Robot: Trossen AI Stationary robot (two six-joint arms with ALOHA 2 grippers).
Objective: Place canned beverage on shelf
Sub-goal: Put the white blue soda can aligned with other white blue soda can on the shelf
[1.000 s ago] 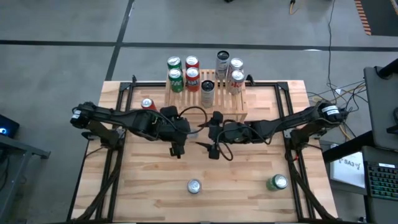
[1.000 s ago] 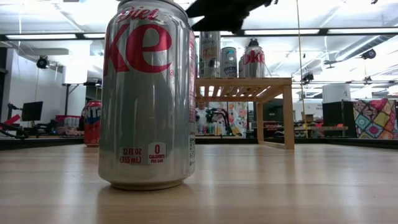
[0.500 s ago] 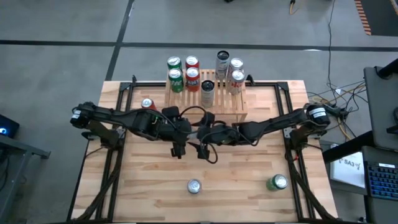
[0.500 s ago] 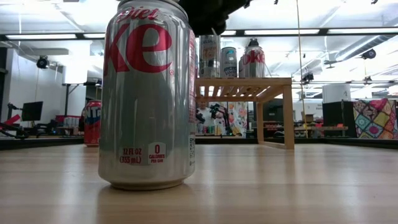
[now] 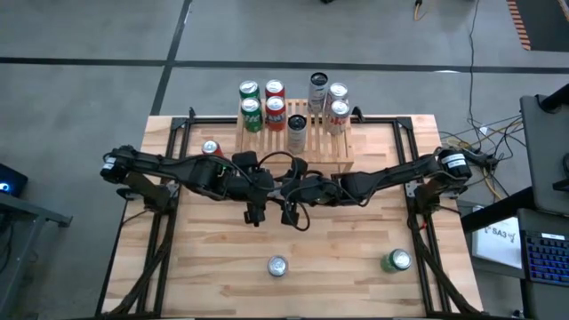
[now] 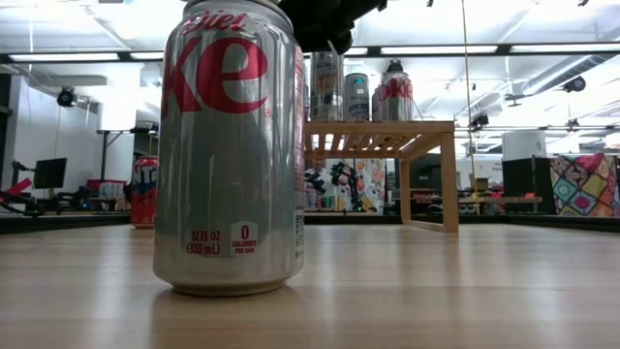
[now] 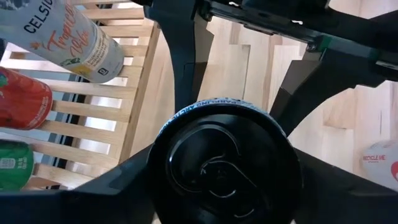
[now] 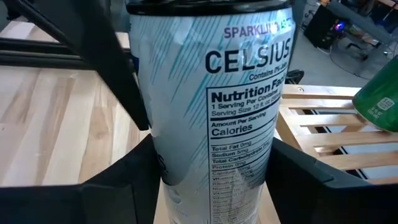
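Here I see both end effectors meeting mid-tabletop (image 5: 213, 267): the left end effector (image 7: 224, 205) and right end effector (image 8: 211, 186) each grip the Celsius can (image 8: 214, 93) just before the shelf (image 5: 342, 151).

- Celsius can (image 8: 214, 106): white with pale blue streaks, dark lettering, black lid.
- Shelf (image 5: 322, 147): light wood slats.
- Table (image 5: 356, 258): pale wood planks.
- Diet Coke can (image 6: 231, 145): silver, red lettering.
- Front-right can (image 5: 396, 260): green.

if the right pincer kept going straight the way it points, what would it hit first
The Celsius can standing between its fingers, which the left pincer also holds. Beyond it, probably the left arm, though depth is unclear.
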